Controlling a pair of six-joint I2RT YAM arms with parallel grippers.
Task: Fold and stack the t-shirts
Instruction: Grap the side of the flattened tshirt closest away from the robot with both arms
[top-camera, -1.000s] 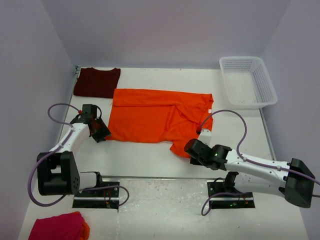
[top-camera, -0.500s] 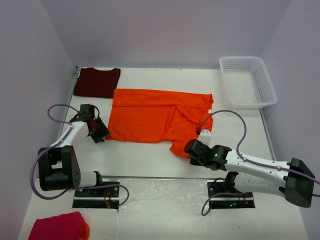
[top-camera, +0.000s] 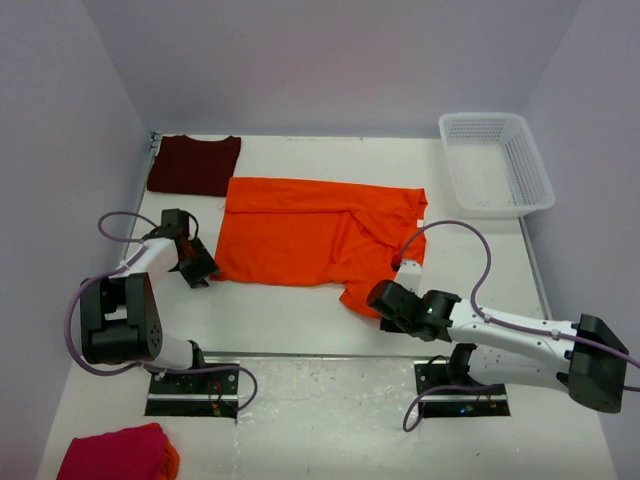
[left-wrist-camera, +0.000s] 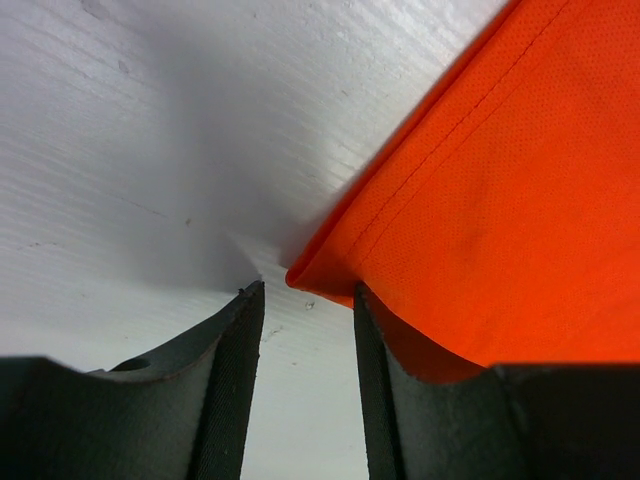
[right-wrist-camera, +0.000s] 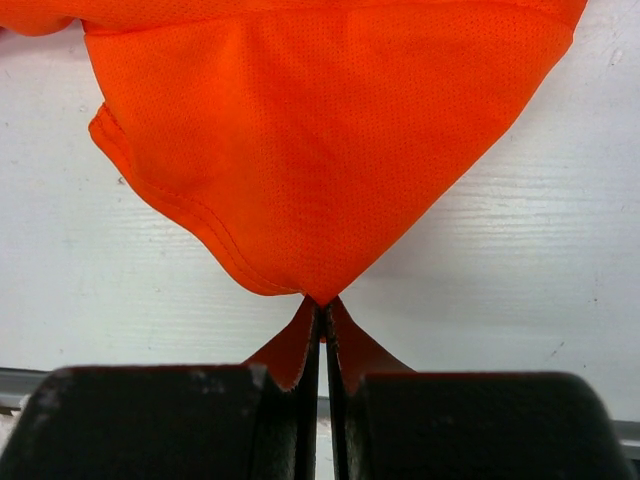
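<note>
Orange t-shirt (top-camera: 315, 230) is lying spread flat mid-tabletop (top-camera: 300, 320), w/ the maroon t-shirt (top-camera: 195, 165) lying folded just beside its far-left corner. Right end effector (right-wrist-camera: 322, 312) is pinching the orange shirt's near-right corner, fingers together on the cloth. Left end effector (left-wrist-camera: 305, 300) is sitting at the near-left hem corner, fingers apart, corner lying just ahead of the gap.

Folded tee (top-camera: 194, 165) bk-L of spread tee (top-camera: 310, 230)
</note>
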